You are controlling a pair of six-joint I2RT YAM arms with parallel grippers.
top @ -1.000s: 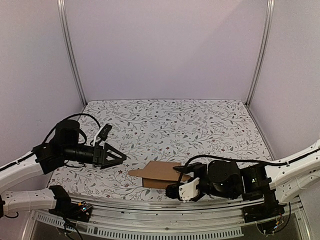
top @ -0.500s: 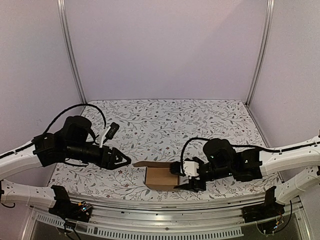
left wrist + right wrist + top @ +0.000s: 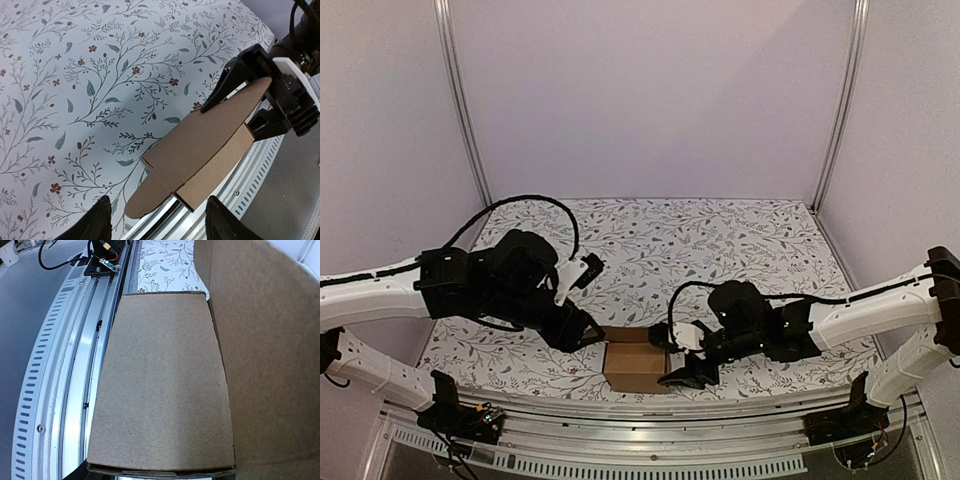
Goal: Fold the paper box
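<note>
Done: box squared up, walls standing.
To do: tongue untucked, I judge.
My right claw: clamped on the box's end.
My left claw: fingers apart, at the tongue.

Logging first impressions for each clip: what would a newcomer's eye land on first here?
The brown paper box stands out at the middle of the near edge of the floral tablecloth, with its rounded flap sticking out toward the left arm. The right gripper grips the box's right end. The left gripper hovers open just off the flap.
</note>
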